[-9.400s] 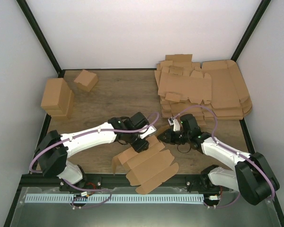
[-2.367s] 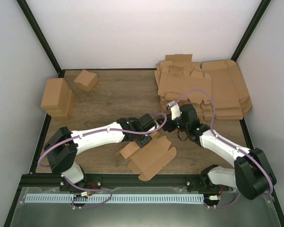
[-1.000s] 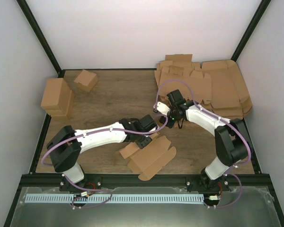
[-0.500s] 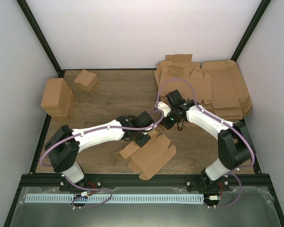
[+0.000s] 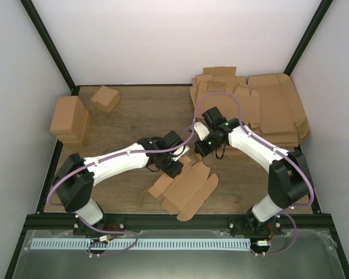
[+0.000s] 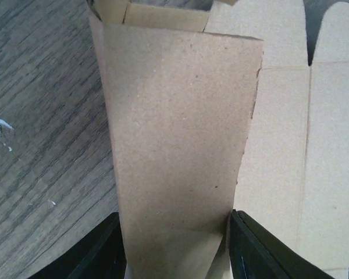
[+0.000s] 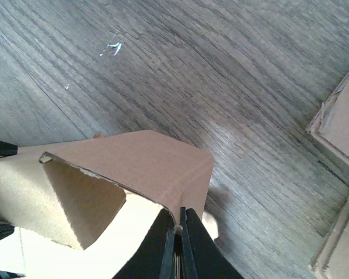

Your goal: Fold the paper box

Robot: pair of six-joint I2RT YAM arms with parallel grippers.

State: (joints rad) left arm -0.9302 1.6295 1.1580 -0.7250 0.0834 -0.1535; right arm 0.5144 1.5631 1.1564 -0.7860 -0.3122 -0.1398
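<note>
The right gripper [image 7: 179,221] is pressed together on a folded corner of the paper box [image 5: 186,189]. The left gripper [image 6: 177,247] straddles a raised flap, fingers spread beside its edges.

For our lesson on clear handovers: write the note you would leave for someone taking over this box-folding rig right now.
Left gripper: fingers on either side of a raised panel of the paper box; a firm hold is not certain.
Right gripper: shut on the edge of a folded flap.
Box: on the table, between the arms, towards the near edge.
Done: some panels raised at the far end.
Left: the other flaps lie flat; fold them up and close the box.
</note>
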